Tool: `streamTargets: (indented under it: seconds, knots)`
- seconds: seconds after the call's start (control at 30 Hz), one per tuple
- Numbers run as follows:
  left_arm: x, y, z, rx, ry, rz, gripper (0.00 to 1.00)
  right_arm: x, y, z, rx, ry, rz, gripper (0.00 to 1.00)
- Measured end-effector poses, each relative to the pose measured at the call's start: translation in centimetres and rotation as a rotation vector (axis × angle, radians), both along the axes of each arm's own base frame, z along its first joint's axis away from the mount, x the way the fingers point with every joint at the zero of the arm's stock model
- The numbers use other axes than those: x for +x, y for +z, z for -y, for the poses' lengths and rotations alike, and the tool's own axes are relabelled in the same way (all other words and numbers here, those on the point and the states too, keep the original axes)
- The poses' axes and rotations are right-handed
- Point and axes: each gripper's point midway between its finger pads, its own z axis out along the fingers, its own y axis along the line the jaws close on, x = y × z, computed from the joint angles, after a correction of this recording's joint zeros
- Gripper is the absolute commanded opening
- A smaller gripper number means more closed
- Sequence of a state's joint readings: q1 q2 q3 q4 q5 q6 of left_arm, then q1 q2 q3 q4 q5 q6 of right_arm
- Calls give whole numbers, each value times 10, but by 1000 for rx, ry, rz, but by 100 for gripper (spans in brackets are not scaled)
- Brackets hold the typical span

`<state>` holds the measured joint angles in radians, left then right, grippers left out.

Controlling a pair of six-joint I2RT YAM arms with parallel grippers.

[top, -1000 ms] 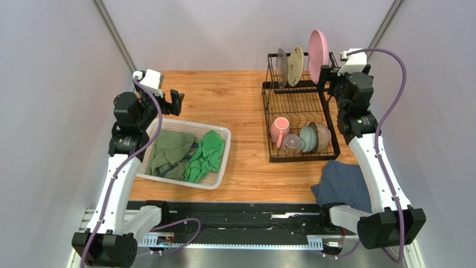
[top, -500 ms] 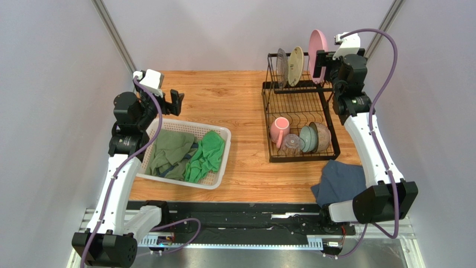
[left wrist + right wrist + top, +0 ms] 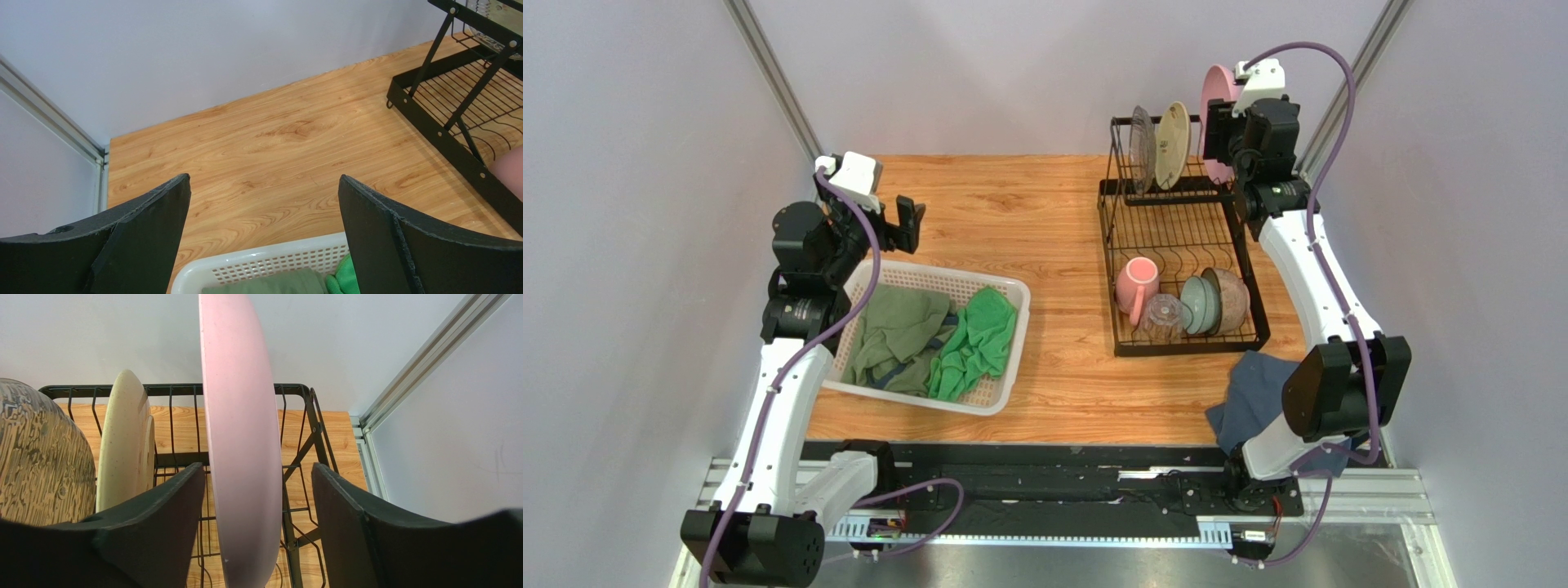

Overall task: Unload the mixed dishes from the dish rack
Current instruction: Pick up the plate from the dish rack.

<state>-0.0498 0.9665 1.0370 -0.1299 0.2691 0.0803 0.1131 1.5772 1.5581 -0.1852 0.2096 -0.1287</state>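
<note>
My right pincer straddles the large pink plate at frame centre, jaws spread, not clamped; left pincer, spread wide, hangs over the bench.

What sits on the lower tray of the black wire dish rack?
On the lower tray: a pink mug, a clear glass cup, a teal bowl and a brown-olive bowl, close together. The bowls overlap, so the surfaces between them are covered.
</note>
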Motion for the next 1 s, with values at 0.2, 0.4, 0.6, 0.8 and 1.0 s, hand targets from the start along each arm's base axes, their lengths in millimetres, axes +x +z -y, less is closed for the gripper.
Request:
streamTargets:
  seconds: [0.2,0.4,0.6,0.8,1.0]
  knots:
    - [0,0,-2,4,8,2,98,5,-4,0,-3,-6,-8,42]
    - [1,0,-2,5,9,1,98,6,-7,2,-7,-16,-12,26]
    - [2,-2,-2,5,13,-5,98,5,-5,7,-14,-53,-8,10]
    - [4,-4,-3,5,17,-10,98,4,-3,10,-27,-89,-6,0]
    - [4,-10,-3,6,18,-17,98,3,5,10,-94,-138,0,0]
